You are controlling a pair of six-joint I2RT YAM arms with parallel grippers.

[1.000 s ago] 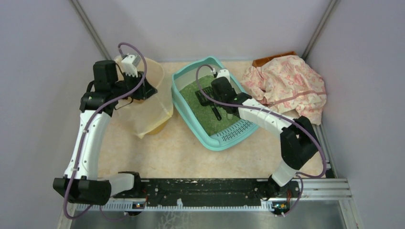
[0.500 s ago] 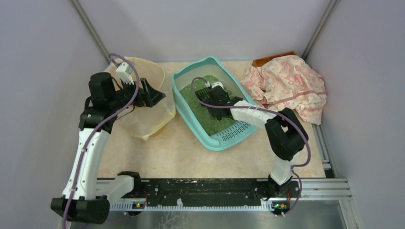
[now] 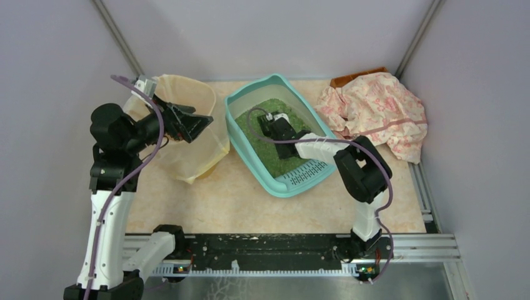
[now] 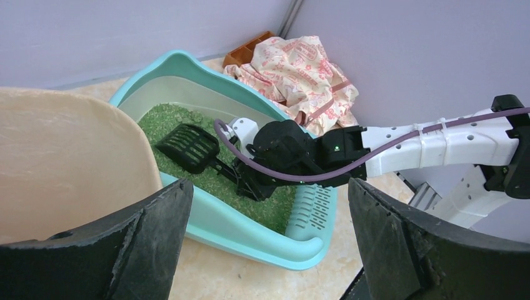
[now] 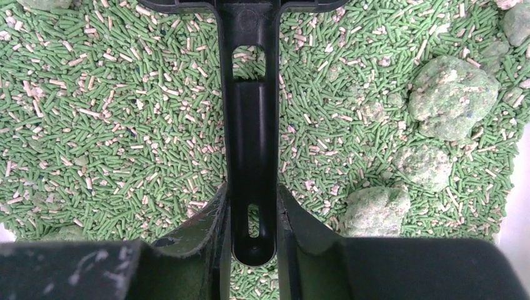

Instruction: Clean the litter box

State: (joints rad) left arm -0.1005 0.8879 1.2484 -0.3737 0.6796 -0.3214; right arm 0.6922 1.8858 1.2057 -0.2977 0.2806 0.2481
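Teal plastic formed the litter box (image 3: 275, 186), which sat mid-table just right of the bag-lined bin (image 3: 209, 100). It looked stiff but weighty with green granules (image 5: 112, 125), so probably best left where it stood. The part to take was the black scoop (image 5: 250, 125) lying inside, light and rigid, by its slim handle. The right gripper (image 5: 252, 200) seemed pinched on that handle's end. The left gripper (image 4: 269, 187) hung wide open by the bin.

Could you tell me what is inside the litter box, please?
The litter box holds green pellets, several clumps and a black scoop whose handle the right gripper pinches. Its arm hides litter beneath.
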